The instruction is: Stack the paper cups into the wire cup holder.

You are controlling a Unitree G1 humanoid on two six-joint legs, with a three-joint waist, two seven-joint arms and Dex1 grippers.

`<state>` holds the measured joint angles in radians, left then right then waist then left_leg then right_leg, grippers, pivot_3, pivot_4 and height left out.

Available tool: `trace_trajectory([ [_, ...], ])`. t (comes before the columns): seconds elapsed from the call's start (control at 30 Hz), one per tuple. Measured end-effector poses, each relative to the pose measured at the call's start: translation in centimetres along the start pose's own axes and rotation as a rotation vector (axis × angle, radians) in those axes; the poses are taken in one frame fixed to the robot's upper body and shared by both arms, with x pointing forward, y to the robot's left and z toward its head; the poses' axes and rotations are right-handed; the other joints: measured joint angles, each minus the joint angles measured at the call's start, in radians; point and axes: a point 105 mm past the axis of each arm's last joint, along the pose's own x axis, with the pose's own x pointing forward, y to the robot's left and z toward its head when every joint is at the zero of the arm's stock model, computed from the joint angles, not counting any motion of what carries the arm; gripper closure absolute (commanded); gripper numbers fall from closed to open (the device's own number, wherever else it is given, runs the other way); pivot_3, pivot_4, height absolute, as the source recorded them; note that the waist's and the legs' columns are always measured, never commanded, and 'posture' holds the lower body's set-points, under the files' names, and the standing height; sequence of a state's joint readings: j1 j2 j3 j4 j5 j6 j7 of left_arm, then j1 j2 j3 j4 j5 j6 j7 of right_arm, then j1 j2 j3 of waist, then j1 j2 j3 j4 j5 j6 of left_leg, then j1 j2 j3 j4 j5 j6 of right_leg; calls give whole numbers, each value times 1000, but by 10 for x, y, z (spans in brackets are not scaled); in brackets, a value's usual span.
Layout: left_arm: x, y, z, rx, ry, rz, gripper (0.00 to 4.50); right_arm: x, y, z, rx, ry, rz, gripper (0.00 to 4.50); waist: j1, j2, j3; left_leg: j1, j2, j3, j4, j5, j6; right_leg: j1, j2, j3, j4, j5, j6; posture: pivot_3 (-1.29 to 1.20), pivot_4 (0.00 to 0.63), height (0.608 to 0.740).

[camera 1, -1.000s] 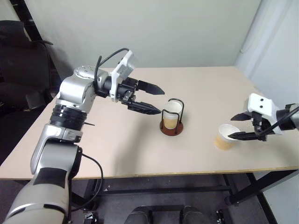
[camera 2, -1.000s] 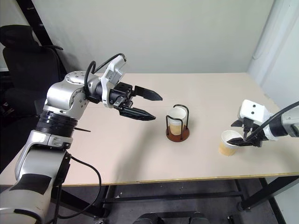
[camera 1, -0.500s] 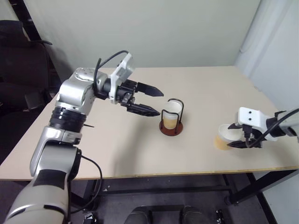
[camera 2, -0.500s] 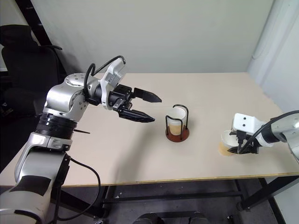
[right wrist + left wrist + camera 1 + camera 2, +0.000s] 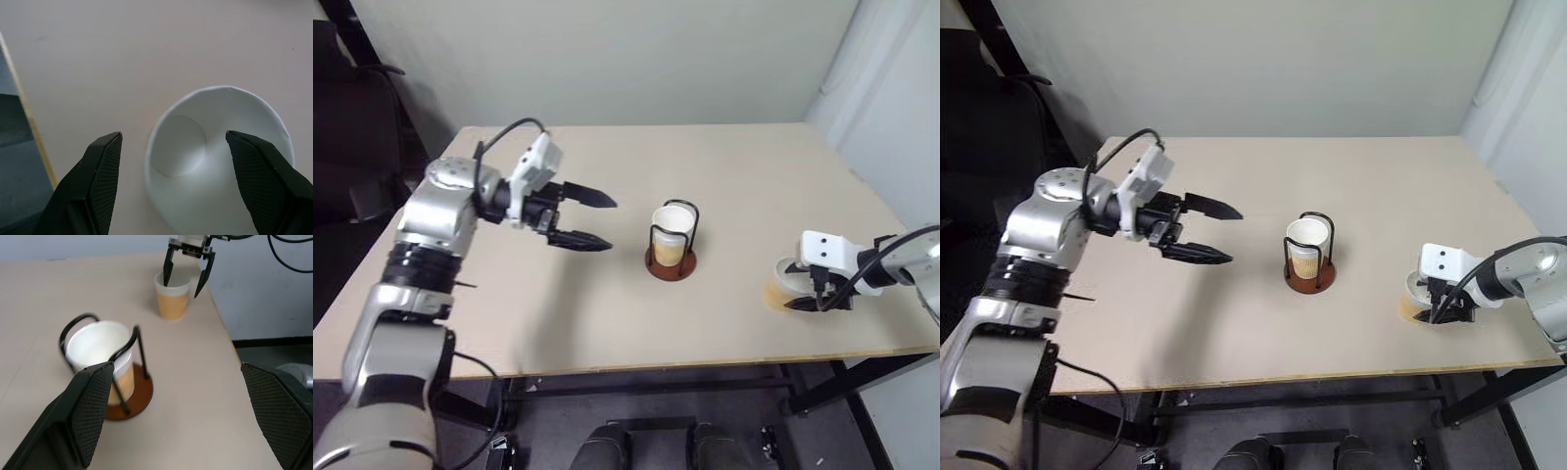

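Left gripper hangs in the air left of the wire cup holder, fingers spread wide, pointing toward it. Right gripper, well right of it, points down, fingers parted.

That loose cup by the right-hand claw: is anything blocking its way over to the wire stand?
Nothing visible. Bare table lies between the loose paper cup and the wire cup holder, which already holds one cup.
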<state>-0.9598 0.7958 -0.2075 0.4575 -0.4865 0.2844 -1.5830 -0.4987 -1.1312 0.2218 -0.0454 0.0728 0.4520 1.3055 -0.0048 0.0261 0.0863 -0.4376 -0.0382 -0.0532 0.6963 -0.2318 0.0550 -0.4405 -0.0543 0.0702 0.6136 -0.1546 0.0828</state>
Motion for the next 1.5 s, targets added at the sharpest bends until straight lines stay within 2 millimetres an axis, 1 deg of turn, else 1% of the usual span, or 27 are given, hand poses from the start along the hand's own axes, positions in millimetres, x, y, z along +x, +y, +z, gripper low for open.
trace_trajectory([
  [0.13,-6,1,-2,2,1,13,51,0,-3,5,-23,-10,-3,1074,6,0,0,-5,0,0,-1,-1,-5,-4,-1,-1,-4,-2,1,0,150,740],
  [0.23,-8,1,-3,-5,1,17,51,0,-3,6,-28,-8,4,1074,11,-1,1,-7,0,0,0,-4,-8,-4,-1,-1,-5,-3,-1,0,150,740],
  [0.57,-7,2,-6,-25,9,12,51,-2,4,4,-35,14,51,1074,12,-3,6,-10,0,-2,-3,-9,-11,-9,-1,-2,-6,-7,-2,0,150,740],
  [0.63,-7,3,-4,-19,10,11,0,-5,5,1,-36,30,57,1463,12,-3,6,-10,0,-2,-4,-9,-12,-9,-1,-2,-6,-7,-2,0,150,740],
  [0.7,-6,3,-4,-14,11,10,0,-6,9,-2,-37,48,72,1991,12,-4,7,-10,0,-2,-4,-9,-12,-9,-1,-2,-6,-8,-3,0,150,740],
  [0.9,-4,4,-4,-13,21,1,0,-8,12,-3,-49,63,84,4268,11,-5,9,-9,1,-3,-7,-9,-13,-10,-1,-2,-6,-8,-3,0,150,740],
  [0.93,-4,4,-3,-12,21,1,0,-9,12,-3,-50,64,84,4441,11,-6,9,-9,1,-3,-9,-9,-13,-10,-1,-2,-6,-8,-3,0,150,740],
  [1.1,-3,4,-3,-9,15,-5,0,-9,13,-3,-51,64,92,4441,11,-7,10,-9,1,-4,-14,-8,-14,-11,-2,-3,-7,-8,-3,0,150,740],
  [1.33,-3,5,-4,-13,20,-7,0,-10,15,0,-53,59,105,4441,12,-7,11,-9,1,-6,-15,-8,-16,-11,-1,-6,-8,-8,-3,0,150,740],
  [1.4,-4,7,-2,-8,22,-3,0,-14,11,5,-60,53,93,4441,12,-7,11,-10,1,-6,-15,-8,-16,-11,-2,-7,-8,-8,-3,0,150,740],
  [1.47,-6,10,0,-5,24,7,0,-21,2,16,-80,35,57,4441,11,-6,12,-10,1,-6,-15,-8,-16,-11,-2,-6,-8,-8,-3,0,150,740],
  [1.5,-7,11,0,-3,25,11,0,-27,-5,25,-94,17,28,4441,11,-5,12,-10,1,-7,-15,-8,-16,-11,-1,-7,-8,-8,-3,0,150,740],
])
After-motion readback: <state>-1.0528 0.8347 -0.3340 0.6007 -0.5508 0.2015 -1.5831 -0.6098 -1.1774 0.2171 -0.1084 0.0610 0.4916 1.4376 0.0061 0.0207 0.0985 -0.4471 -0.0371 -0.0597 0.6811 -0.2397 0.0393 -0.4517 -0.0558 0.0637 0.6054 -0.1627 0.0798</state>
